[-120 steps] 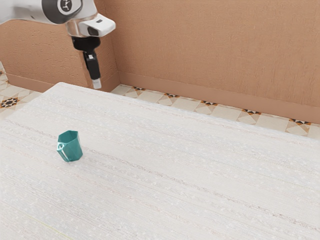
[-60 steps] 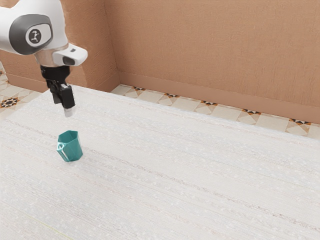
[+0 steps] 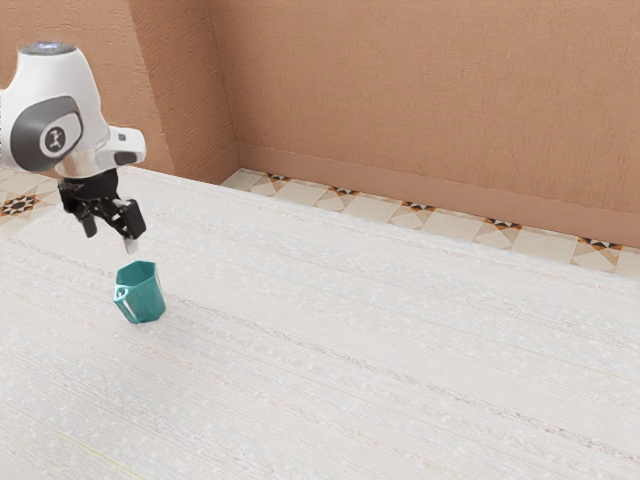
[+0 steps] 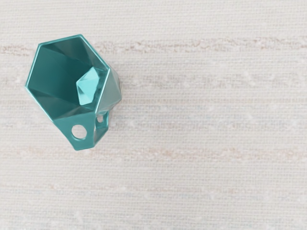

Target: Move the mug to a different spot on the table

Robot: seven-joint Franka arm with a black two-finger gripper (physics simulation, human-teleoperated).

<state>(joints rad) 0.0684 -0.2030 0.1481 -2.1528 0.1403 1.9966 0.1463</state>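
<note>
Plainly upright, mug (image 3: pixel 140 292) mouth-up, handle toward the exterior view's left; fingers (image 3: pixel 129 224) spread just above.

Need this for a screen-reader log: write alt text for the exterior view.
A teal mug stands on a pale table, with the robot's black gripper hovering just above it, fingers open. Tan walls and a patterned tile floor lie behind.

Bright, even, diffuse light lies over the pale desk (image 3: pixel 400 340) and brown wall (image 3: pixel 420 90), while the facets of the teal mug (image 4: pixel 57 81) shade from a pale inner floor to darker inner sides.
</note>
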